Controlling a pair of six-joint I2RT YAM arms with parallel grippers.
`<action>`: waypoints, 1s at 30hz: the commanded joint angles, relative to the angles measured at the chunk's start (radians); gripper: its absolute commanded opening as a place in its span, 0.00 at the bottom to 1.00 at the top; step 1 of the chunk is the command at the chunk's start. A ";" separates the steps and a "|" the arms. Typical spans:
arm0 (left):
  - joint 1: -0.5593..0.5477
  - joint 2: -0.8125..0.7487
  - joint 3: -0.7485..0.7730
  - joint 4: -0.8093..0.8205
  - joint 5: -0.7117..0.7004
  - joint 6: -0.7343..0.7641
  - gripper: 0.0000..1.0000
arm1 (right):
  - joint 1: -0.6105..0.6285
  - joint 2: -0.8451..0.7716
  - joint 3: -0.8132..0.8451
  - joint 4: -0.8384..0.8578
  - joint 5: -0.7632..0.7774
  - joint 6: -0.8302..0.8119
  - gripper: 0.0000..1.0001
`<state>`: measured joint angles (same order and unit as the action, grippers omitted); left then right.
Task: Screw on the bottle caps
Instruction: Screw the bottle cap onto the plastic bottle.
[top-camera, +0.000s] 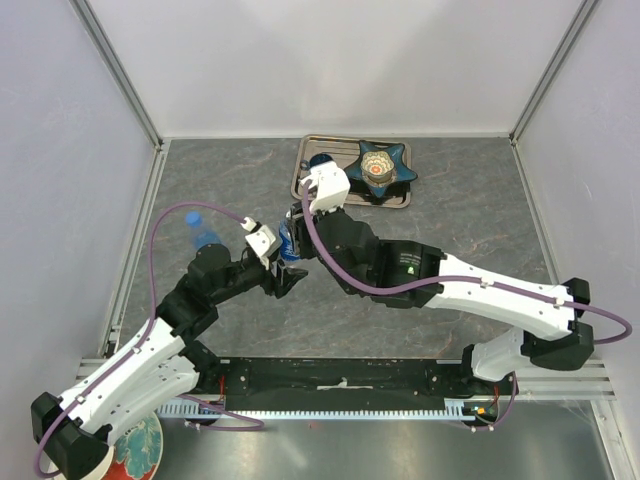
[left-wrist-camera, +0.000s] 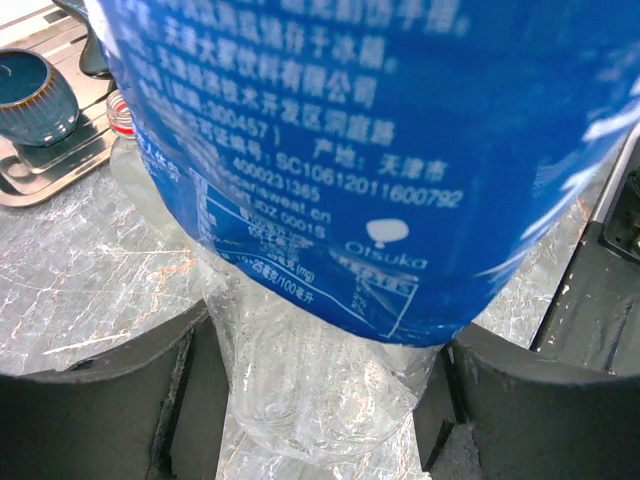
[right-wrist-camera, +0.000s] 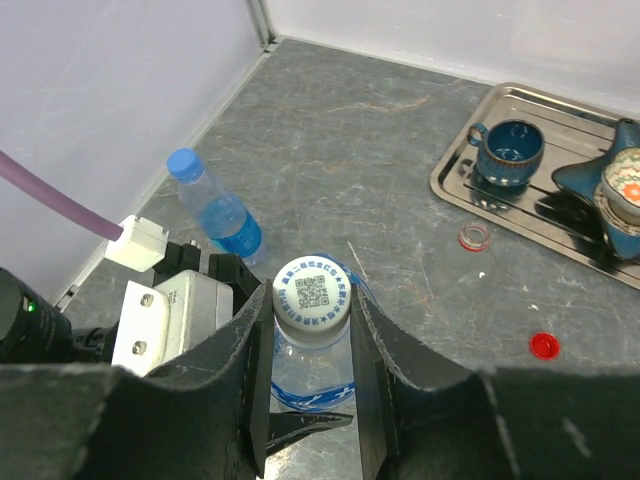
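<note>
Left pincer (left-wrist-camera: 320, 400) is grasping the clear lower body of an upright transparent plastic bottle with a blue label (left-wrist-camera: 350, 150), while the right pincer (right-wrist-camera: 311, 312) is clenching the white round screw cap (right-wrist-camera: 311, 292) on its neck. Seen from the right wrist, on the grey marbled table (right-wrist-camera: 380, 130), a blue-capped, blue-tinted bottle (right-wrist-camera: 222, 215) is standing at 10 o'clock from that cap and a small red cap (right-wrist-camera: 544, 346) at 3 o'clock. At 2 o'clock, a steel tray (right-wrist-camera: 447, 168) is holding a dark blue cup (right-wrist-camera: 508, 150) and a blue star-shaped dish (right-wrist-camera: 585, 180) carrying a patterned bowl (right-wrist-camera: 625, 185).
</note>
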<state>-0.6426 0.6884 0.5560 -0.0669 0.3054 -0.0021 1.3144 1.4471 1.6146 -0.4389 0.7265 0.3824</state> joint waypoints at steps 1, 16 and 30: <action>0.024 -0.009 0.044 0.187 -0.134 -0.030 0.02 | 0.080 0.075 0.031 -0.256 0.017 0.032 0.00; 0.038 -0.018 0.041 0.173 -0.083 -0.062 0.02 | 0.082 -0.063 0.033 -0.138 -0.083 -0.117 0.48; 0.046 -0.035 0.033 0.185 0.205 -0.091 0.02 | -0.134 -0.220 0.019 -0.132 -0.467 -0.204 0.68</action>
<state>-0.6014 0.6716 0.5571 0.0425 0.3046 -0.0517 1.3323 1.3022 1.6451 -0.5659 0.5076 0.2310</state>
